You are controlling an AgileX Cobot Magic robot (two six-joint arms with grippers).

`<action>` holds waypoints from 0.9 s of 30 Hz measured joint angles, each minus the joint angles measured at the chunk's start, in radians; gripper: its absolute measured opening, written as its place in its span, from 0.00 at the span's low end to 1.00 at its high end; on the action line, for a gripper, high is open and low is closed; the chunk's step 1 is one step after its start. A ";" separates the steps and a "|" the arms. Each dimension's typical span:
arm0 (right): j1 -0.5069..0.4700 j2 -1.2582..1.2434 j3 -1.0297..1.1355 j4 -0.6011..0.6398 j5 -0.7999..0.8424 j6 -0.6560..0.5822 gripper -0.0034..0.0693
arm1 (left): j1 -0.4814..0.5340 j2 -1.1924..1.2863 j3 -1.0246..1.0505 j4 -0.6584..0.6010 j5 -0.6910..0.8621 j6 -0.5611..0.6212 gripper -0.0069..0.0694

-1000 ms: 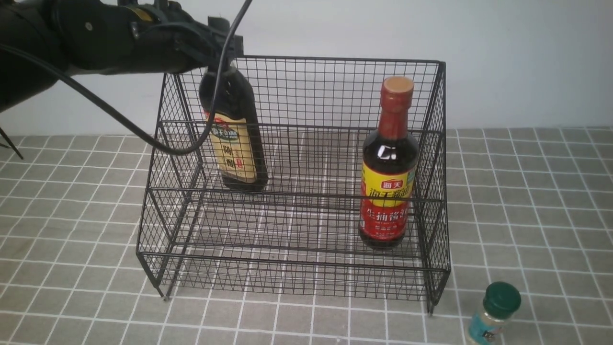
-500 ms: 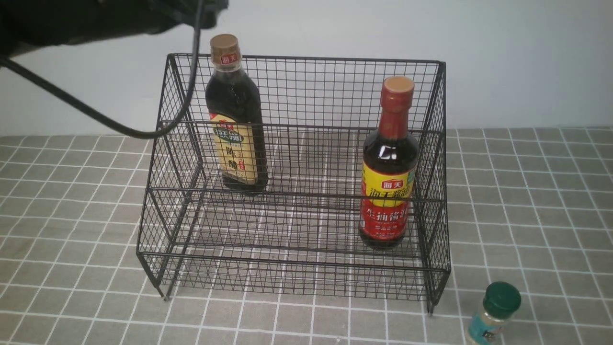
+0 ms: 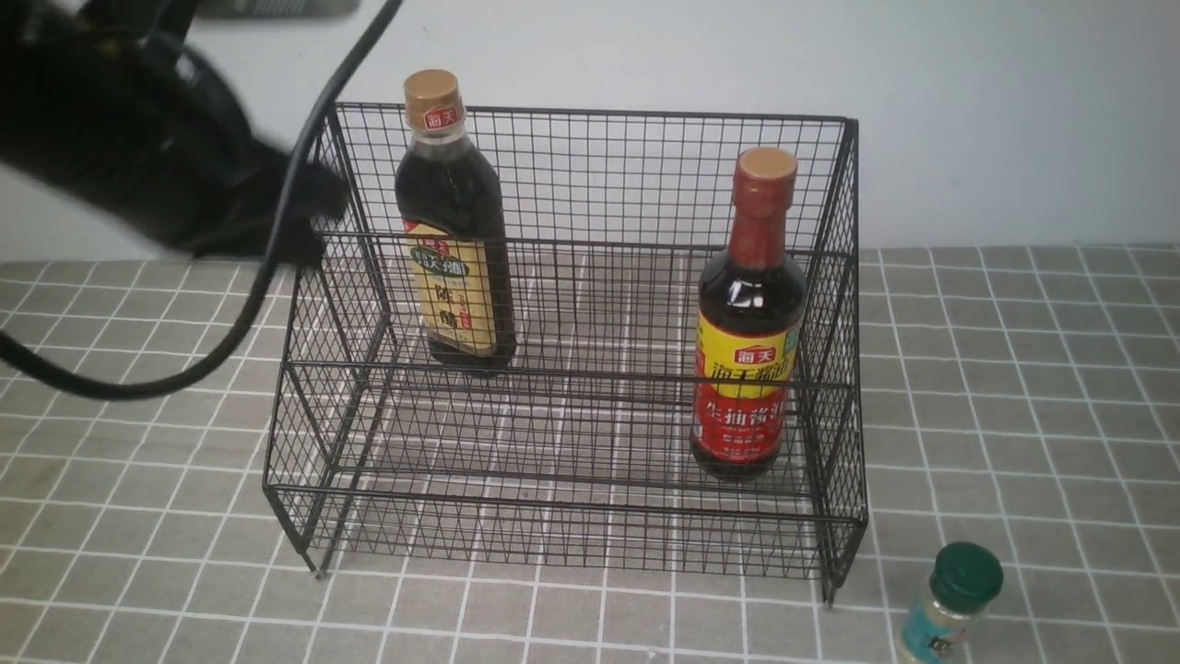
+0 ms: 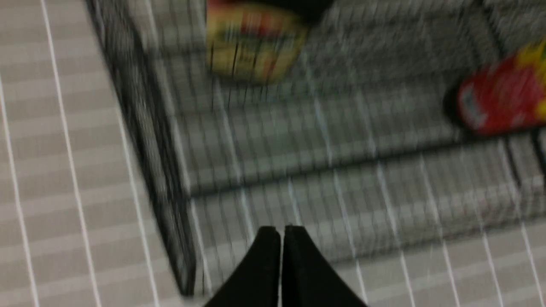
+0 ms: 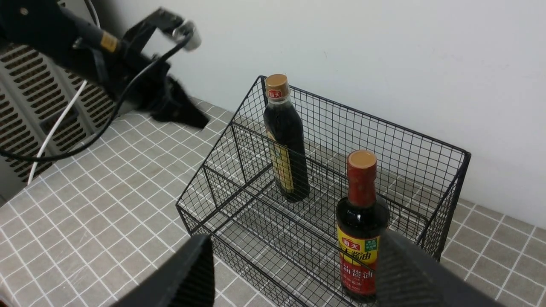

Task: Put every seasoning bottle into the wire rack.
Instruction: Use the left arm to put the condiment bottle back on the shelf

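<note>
The black wire rack point(image 3: 572, 539) stands mid-table. The gold-capped dark bottle with the beige label point(image 3: 454, 231) stands upright on its upper tier at the left. The red-necked bottle with the yellow-red label point(image 3: 749, 323) stands upright on the lower tier at the right. The small green-capped shaker point(image 3: 954, 604) stands on the table outside the rack's front right corner. My left gripper point(image 4: 281, 230) is shut and empty, blurred, beside the rack's upper left edge point(image 3: 318, 207). My right gripper point(image 5: 294, 251) is open and empty, high in front of the rack; the front view does not show it.
A grey tiled cloth point(image 3: 1014, 387) covers the table, and a white wall rises behind the rack. The left arm's black cable point(image 3: 230, 332) loops down over the table left of the rack. A slatted grille point(image 5: 25, 106) stands at the far left in the right wrist view.
My left gripper let go of the gold-capped bottle on the upper tier, rose, then swung left and down off the rack. The bottle stays standing. Nothing else moved.
</note>
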 joint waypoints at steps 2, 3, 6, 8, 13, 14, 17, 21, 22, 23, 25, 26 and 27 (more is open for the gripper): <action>0.000 0.000 0.000 0.000 0.000 0.000 0.68 | 0.032 0.021 0.000 -0.021 0.060 0.044 0.08; 0.000 0.000 0.000 0.000 0.000 0.000 0.68 | 0.034 0.032 0.000 -0.033 0.029 0.079 0.08; 0.000 0.000 0.000 0.000 0.000 0.000 0.68 | 0.019 0.052 0.000 -0.089 -0.077 0.181 0.08; 0.000 0.000 0.000 0.000 0.000 0.000 0.68 | -0.013 0.063 0.000 -0.122 -0.153 0.244 0.08; 0.000 0.000 0.000 0.000 0.000 0.000 0.68 | -0.086 0.112 0.000 -0.155 -0.305 0.288 0.08; 0.000 0.000 0.000 0.000 0.000 0.000 0.68 | -0.087 0.115 0.000 -0.157 -0.308 0.288 0.08; 0.000 0.000 0.000 0.000 0.000 0.000 0.68 | -0.090 0.164 0.000 -0.159 -0.348 0.288 0.08; 0.000 0.000 0.000 0.000 0.000 0.000 0.68 | -0.090 0.217 0.000 -0.161 -0.400 0.288 0.08; 0.000 0.000 0.000 0.000 0.000 0.000 0.68 | -0.090 0.226 0.000 -0.166 -0.409 0.288 0.08; 0.000 0.000 0.000 0.000 -0.001 0.000 0.68 | -0.090 0.236 0.000 -0.174 -0.421 0.288 0.08; 0.000 0.000 0.000 0.000 -0.001 0.000 0.68 | -0.090 0.254 0.000 -0.192 -0.450 0.288 0.08; 0.000 0.000 0.000 0.000 -0.001 0.000 0.68 | -0.090 0.262 0.000 -0.197 -0.462 0.288 0.08; 0.000 0.000 0.000 0.000 -0.001 0.000 0.68 | -0.090 0.271 0.000 -0.214 -0.472 0.288 0.08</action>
